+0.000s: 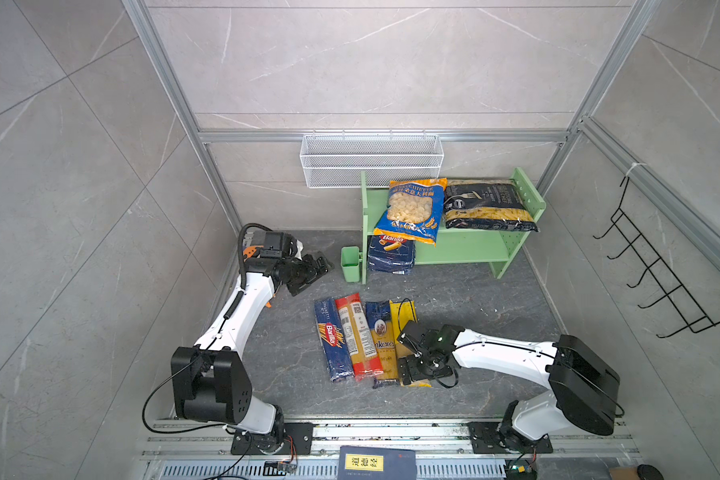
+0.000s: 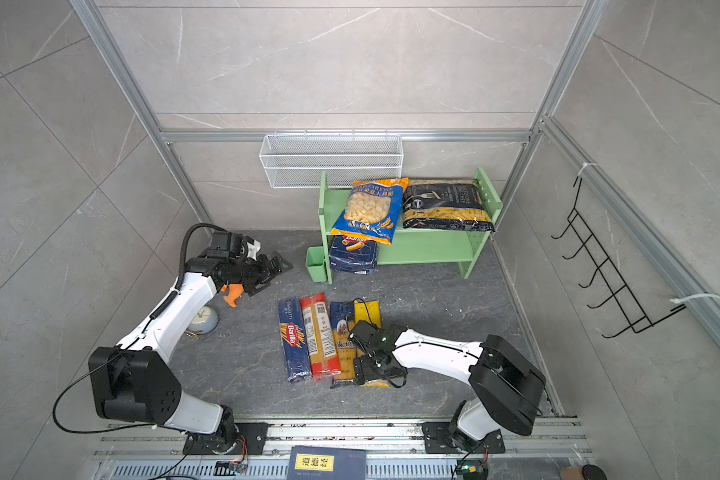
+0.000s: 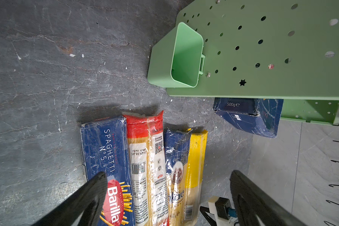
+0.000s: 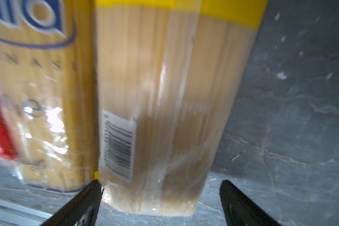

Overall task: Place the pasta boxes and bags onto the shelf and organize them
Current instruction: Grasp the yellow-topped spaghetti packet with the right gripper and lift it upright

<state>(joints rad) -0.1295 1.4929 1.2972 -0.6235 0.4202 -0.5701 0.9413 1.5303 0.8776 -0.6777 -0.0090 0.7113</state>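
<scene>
Looking at this one, your right end effector (image 4: 160, 184) hung spread wide over the base-side end of the long slim yellow-capped clear spaghetti bag (image 4: 155, 94), one finger lined up on each side, gripping nothing. That bag lay flat on the dark grey stone-look counter (image 1: 454, 299), outermost in the row and pressed against the dark-blue-and-yellow spaghetti bag (image 1: 381, 336).

I'd guess it's light, with slick film and brittle strands inside. Pinching across the width nearer the middle would've kept it from drooping. The tight seam against its neighbour looked like the fiddly bit.

Your left end effector (image 3: 168, 175) was wide open and empty too, near the small green cup (image 3: 186, 56) on the mint-green two-tier shelf (image 1: 462, 249). That shelf held the squat dark blue rigatoni box (image 1: 391, 253) down low.
</scene>
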